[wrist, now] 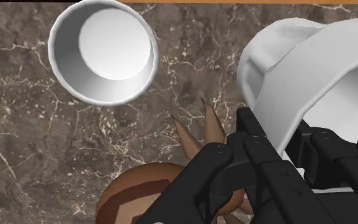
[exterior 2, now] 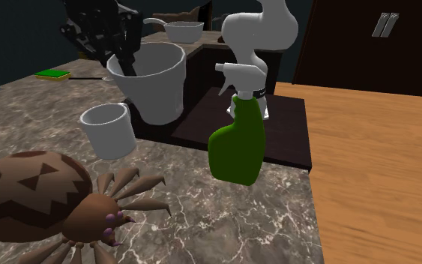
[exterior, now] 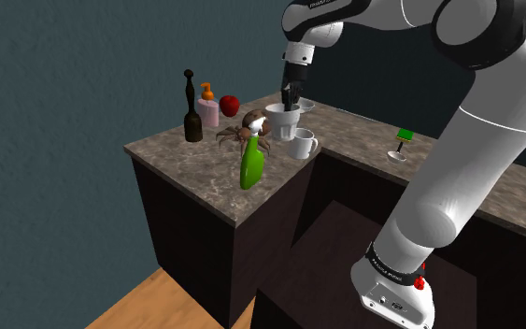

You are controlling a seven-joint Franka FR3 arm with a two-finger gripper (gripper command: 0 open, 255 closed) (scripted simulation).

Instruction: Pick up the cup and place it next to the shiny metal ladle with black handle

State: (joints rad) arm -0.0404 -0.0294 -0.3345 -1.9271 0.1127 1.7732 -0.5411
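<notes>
- Brown marbled countertop (exterior: 186, 173) carries a toy spider (exterior 2: 44, 195), a green spray bottle (exterior 2: 239, 150) and a small white mug (exterior 2: 110, 131).
- The white tapered cup (exterior 2: 157, 86) hangs just beyond the mug, apparently lifted clear.
- The black gripper (exterior 2: 123, 60) pinches the cup's rim wall, one finger inside and one outside.
- The cup looks stiff, light and smooth, so likely slippery. This one-sided rim hold suits it, though it could tilt if swung.

You are seeing very little lettering. In the shoulder view, near twelve o'clock, the white arm (exterior: 476, 140) is carrying a strip of small dark letters, possibly the maker's name. Around four o'clock its black band (exterior: 393, 266) is showing pale marks you cannot read.
</notes>
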